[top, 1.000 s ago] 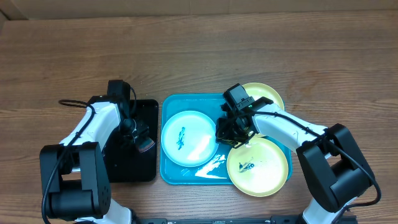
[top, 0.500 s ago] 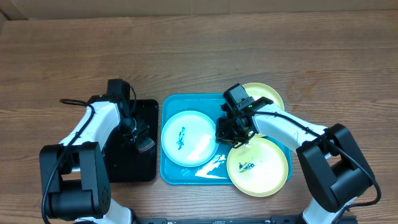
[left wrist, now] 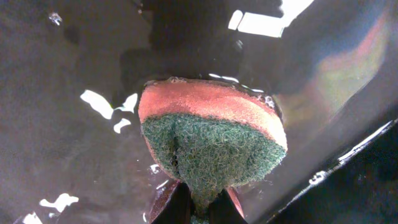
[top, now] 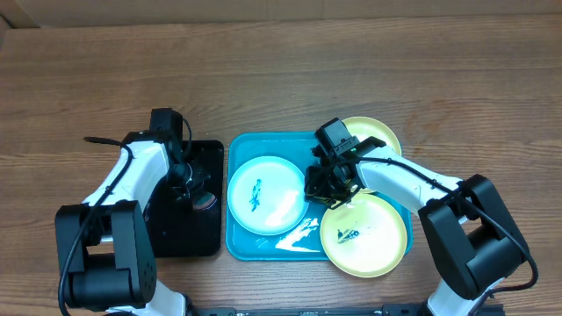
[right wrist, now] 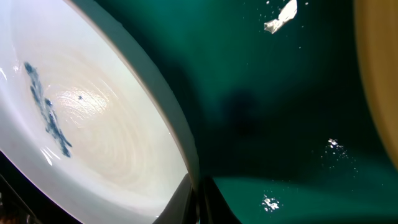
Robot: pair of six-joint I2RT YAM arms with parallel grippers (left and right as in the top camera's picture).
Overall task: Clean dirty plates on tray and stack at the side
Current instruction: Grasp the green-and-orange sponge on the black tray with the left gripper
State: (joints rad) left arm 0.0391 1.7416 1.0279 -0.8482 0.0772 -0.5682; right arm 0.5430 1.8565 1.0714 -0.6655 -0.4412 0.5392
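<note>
A white plate (top: 266, 194) with a dark blue smear lies at the left of the cyan tray (top: 239, 248). My right gripper (top: 314, 192) is shut on its right rim; the wrist view shows the plate (right wrist: 81, 124) and the fingers (right wrist: 196, 205) pinching its edge over the tray floor (right wrist: 292, 124). A yellow-green plate (top: 367, 233) with a smear lies at the tray's front right. Another yellow-green plate (top: 378, 136) lies behind, partly under the right arm. My left gripper (top: 200, 195) is shut on a green and orange sponge (left wrist: 211, 140), pressed on the wet black tray (left wrist: 68, 93).
The black tray (top: 186, 230) stands left of the cyan tray. Wooden table (top: 281, 79) stretches behind and to both sides. Water patches lie on the cyan tray's front floor (top: 303, 234).
My left gripper with the sponge has shifted slightly toward the back on the black tray. The right arm and the plates have not moved.
</note>
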